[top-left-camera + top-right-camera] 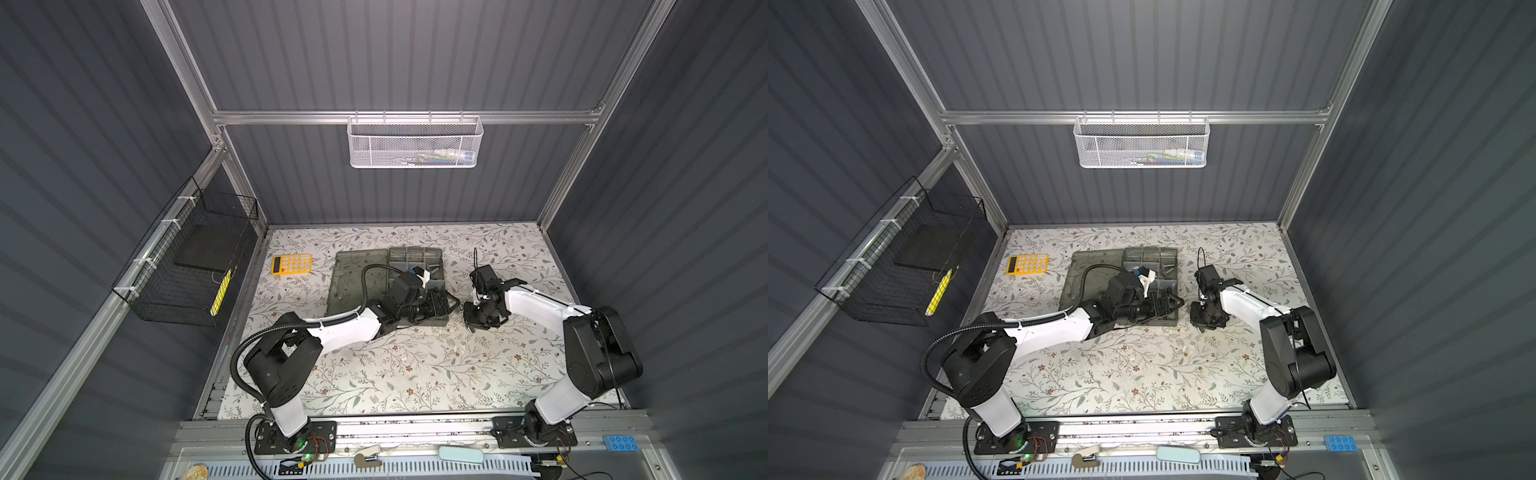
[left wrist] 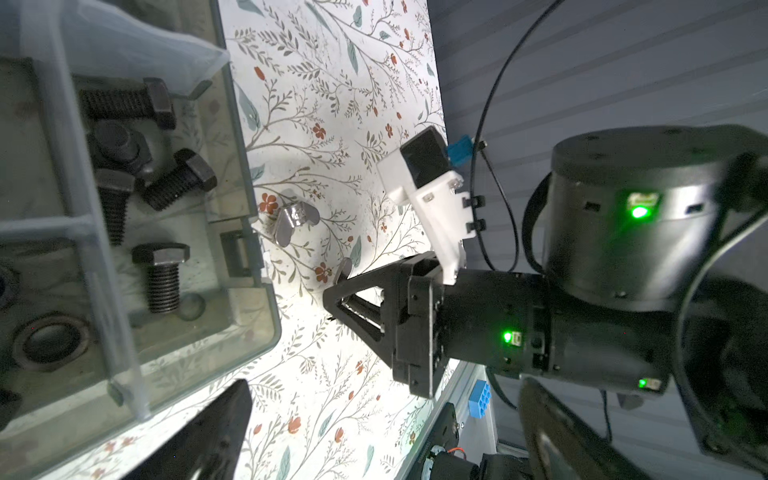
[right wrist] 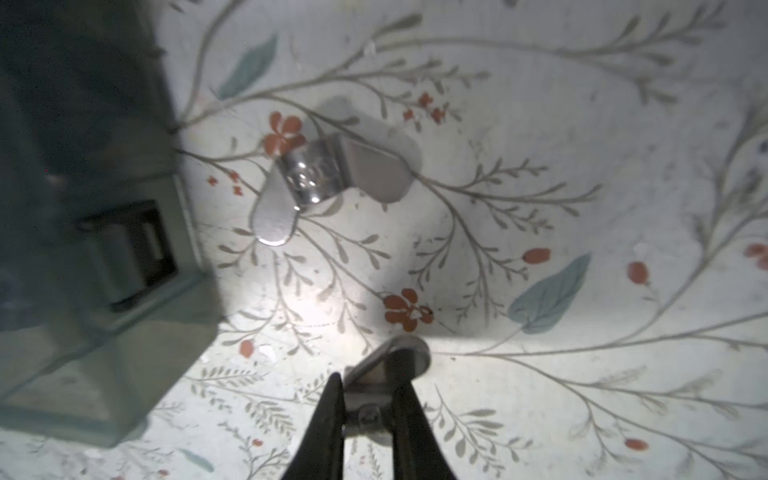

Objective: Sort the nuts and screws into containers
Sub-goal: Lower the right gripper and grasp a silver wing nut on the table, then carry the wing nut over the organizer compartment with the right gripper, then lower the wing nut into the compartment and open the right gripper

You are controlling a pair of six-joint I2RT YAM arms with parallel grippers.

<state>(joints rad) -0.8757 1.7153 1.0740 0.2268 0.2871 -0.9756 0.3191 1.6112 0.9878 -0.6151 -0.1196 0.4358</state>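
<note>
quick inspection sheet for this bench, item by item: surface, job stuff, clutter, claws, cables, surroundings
surface: floral table, a few white specks
job's things: case open; black bolts in a corner cell; loose wing nut on the table beside the case
clutter: yellow calculator
claws: right claw shut on a second wing nut; left claw open by the case corner, nothing seen in it
cables: black hose along the left arm; thin cable looped at the right wrist
surroundings: white basket and black wire basket on grey walls
</note>
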